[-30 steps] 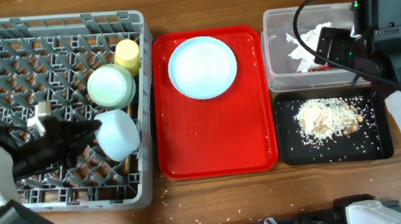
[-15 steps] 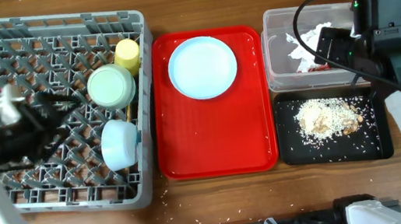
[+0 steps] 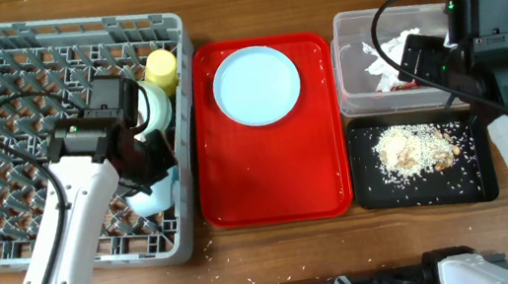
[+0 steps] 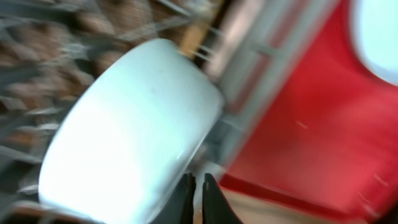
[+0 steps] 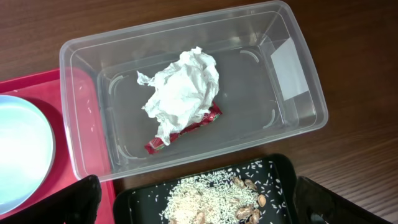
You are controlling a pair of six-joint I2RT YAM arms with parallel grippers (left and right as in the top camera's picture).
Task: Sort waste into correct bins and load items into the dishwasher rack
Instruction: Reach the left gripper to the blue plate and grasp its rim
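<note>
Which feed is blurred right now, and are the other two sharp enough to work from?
Left wrist: heavy motion smear across the white bowl and red tray, edges unreliable. Right wrist: crisp on the napkin in the clear tub. Overhead: sharp, evenly lit, no glare.

No writing, number or brand could be read anywhere. The pale sticker [image 5: 289, 68] on the wall of the clear tub [image 5: 87, 124], ahead of the right pincer [image 5: 196, 186], looked blank. Any print on the red wrapper [image 5: 157, 144] was too small to make out.
</note>
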